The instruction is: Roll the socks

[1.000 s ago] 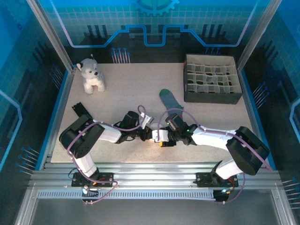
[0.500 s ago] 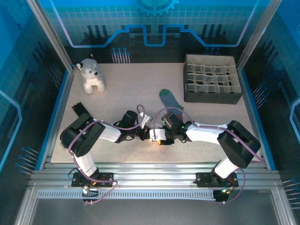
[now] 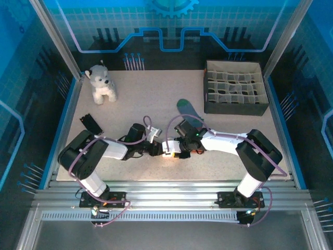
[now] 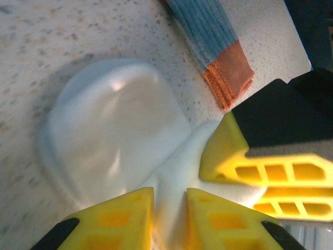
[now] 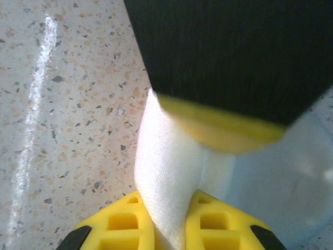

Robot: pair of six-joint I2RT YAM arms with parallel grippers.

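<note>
Gripped white fabric sock [image 4: 109,140], speckled tabletop [image 5: 67,104].
The right pincer clenches its bunched fabric, the left pincer [image 4: 170,211] is letting go, just beside each other.

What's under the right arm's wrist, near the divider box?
The teal sock: its toe end sticks out beyond the arm; the rest is covered from above. The left wrist view shows its orange cuff near the white sock.
</note>
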